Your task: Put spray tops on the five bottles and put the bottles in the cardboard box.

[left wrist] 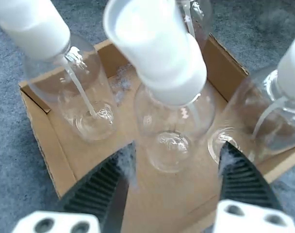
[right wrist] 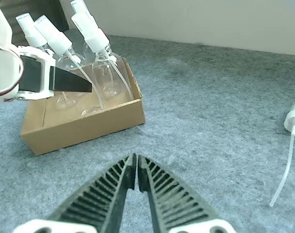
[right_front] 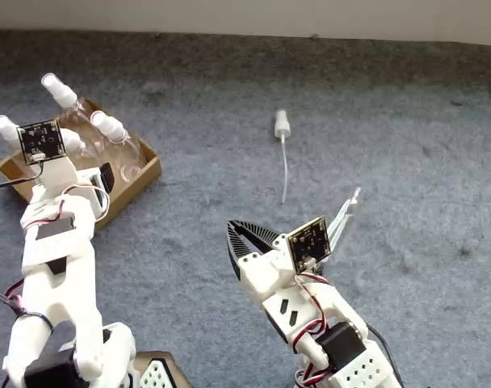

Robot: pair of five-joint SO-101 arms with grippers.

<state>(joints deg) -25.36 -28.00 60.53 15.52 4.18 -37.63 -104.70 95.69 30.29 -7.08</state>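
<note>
Left gripper [left wrist: 176,150]: spread above bottles [left wrist: 91,111] in cardboard box [left wrist: 45,145]
Right gripper [right wrist: 137,162]: clenched, we think empty
Spray top [right_front: 282,125]: loose on carpet [right_front: 391,121]

Spray tops [left wrist: 157,53] blurred, edge-cropped

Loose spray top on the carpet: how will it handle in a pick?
The spray top looks small and plastic, so it is probably light. Its long thin tube would likely flex if gripped there. Being rounded, it may roll on the carpet when nudged.
</note>
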